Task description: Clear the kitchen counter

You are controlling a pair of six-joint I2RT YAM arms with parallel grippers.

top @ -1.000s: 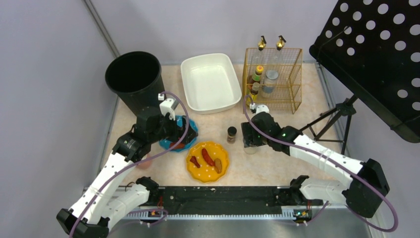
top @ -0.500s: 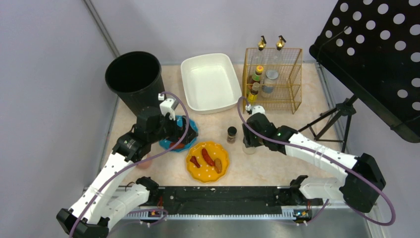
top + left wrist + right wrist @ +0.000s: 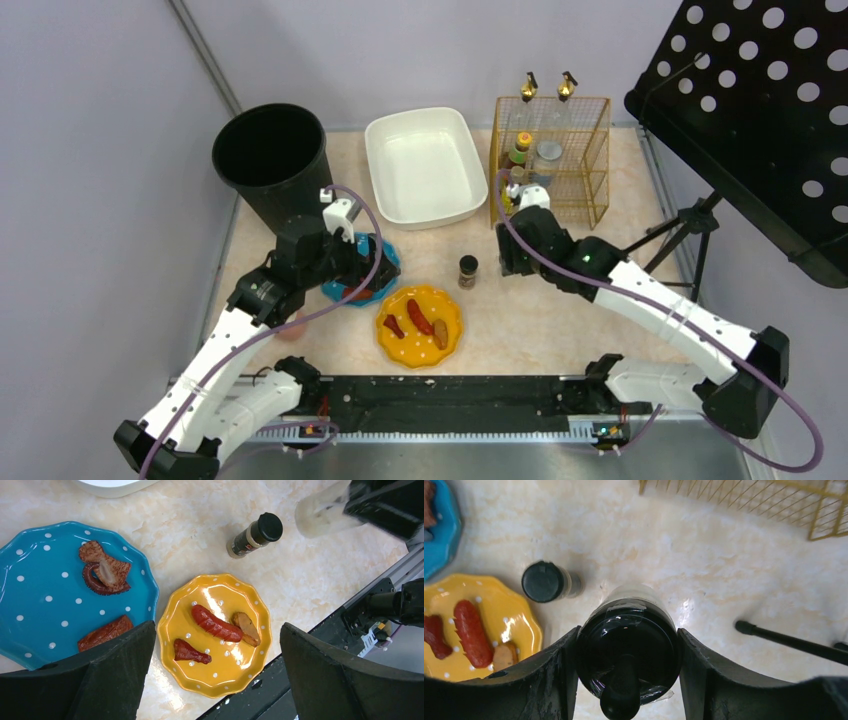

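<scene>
From above: pale beige marbled metal-railed surface (image 3: 560, 330) across the middle of the frame; tall black plastic bucket (image 3: 268, 150) at upper left; white rectangular basin (image 3: 425, 165) at upper centre; gold wire rack (image 3: 597, 150) holding bottles at upper right; blue scalloped polka-dot plate (image 3: 390, 262) at centre; yellow scalloped polka-dot plate (image 3: 452, 310) just below it; small dark-capped spice jar (image 3: 467, 270) to the right of both. Left end effector (image 3: 358, 268) over the blue plate; right end effector (image 3: 508, 262) just right of the jar, in front of the rack.

From the left wrist: fingers (image 3: 115, 680) spread wide apart at the lower corners, gripping nothing; yellow plate between them, carrying a red sausage (image 3: 215, 623) and two other pieces; clear frosted bottle (image 3: 322, 516) at upper right, in the right end effector.

From the right wrist: fingers (image 3: 549, 685) clamped on either side of the bottle's black cap at lower centre; jar upright on the surface at its upper left.
</scene>
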